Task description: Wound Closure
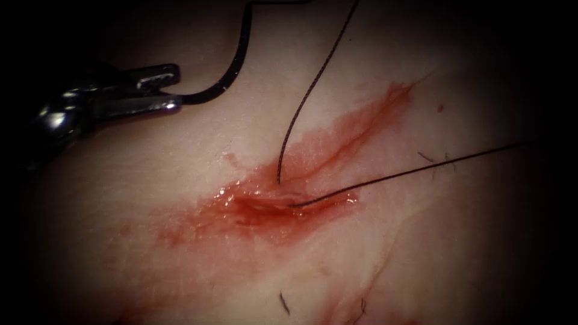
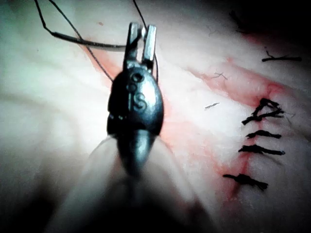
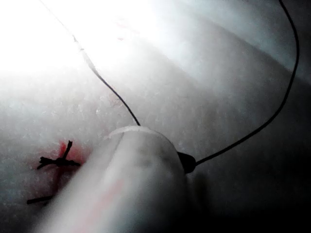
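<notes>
Pork-pale tissue lies under me, with the cut running slantwise across it and red fluid pooled wet along its lower stretch.

My left tool sits well to the left of the cut. As far as I can judge, its jaws are clenched on the needle near one end. The rest of the curve sweeps up and away, wholly out of the tissue.

Of my right tool I see the shaft and a dark tip with a strand beside it. Whether those jaws grasp anything I cannot tell.

The thread comes down from above and goes into the tissue on the cut's left edge. Another run leaves at the right edge and stretches off to the right, so I judge that one pass across the cut is made. No knot sits there, and the edges are not drawn together.

Finished stitches stand in a row on another reddened line in the left wrist view. Cut ends of thread lie loose nearby.
</notes>
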`<state>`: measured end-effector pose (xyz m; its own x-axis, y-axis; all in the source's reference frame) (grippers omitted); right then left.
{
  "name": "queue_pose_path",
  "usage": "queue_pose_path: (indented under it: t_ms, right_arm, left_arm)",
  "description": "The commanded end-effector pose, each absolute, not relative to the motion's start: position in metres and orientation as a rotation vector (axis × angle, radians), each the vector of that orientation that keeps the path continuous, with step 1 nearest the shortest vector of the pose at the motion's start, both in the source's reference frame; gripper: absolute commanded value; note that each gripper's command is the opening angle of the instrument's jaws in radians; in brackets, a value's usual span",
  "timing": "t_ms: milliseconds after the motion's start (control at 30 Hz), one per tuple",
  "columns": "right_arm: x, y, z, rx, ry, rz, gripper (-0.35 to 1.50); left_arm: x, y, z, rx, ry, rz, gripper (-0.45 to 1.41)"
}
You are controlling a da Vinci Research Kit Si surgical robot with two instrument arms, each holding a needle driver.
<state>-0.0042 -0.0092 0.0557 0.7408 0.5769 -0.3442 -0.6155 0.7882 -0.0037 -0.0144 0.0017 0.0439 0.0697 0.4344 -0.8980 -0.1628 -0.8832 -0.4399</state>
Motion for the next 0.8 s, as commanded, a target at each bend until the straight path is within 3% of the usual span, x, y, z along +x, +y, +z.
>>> queue_pose_path:
  t_ms: [33,233,300,333,400,500,633,800]
  right_arm:
    - [-0.002,-0.009,0.055,-0.146,0.371,0.662,1.21]
    - [0.0039,-0.01,0.051,-0.014,0.576,0.547,1.21]
    - [0.0077,-0.012,0.049,0.097,0.683,0.462,1.21]
    - [0.0104,-0.014,0.048,0.159,0.741,0.403,1.11]
    - [0.0125,-0.015,0.047,0.193,0.774,0.351,0.74]
    - [0.0159,-0.016,0.045,0.259,0.809,0.319,0.61]
    - [0.0194,-0.017,0.045,0.32,0.876,0.256,0.63]
    - [0.021,-0.019,0.044,0.352,0.981,0.203,0.69]
  left_arm:
    - [-0.0149,0.002,0.044,-1.927,-0.269,1.866,-0.45]
    - [-0.0149,0.002,0.044,-1.925,-0.271,1.869,-0.45]
    - [-0.0149,0.002,0.044,-1.925,-0.271,1.869,-0.45]
    - [-0.0149,0.002,0.044,-1.925,-0.271,1.869,-0.45]
    - [-0.0149,0.002,0.044,-1.925,-0.271,1.869,-0.45]
    - [-0.0149,0.002,0.044,-1.925,-0.271,1.869,-0.45]
    - [-0.0149,0.002,0.044,-1.925,-0.27,1.869,-0.45]
    - [-0.0149,0.002,0.044,-1.925,-0.27,1.869,-0.45]
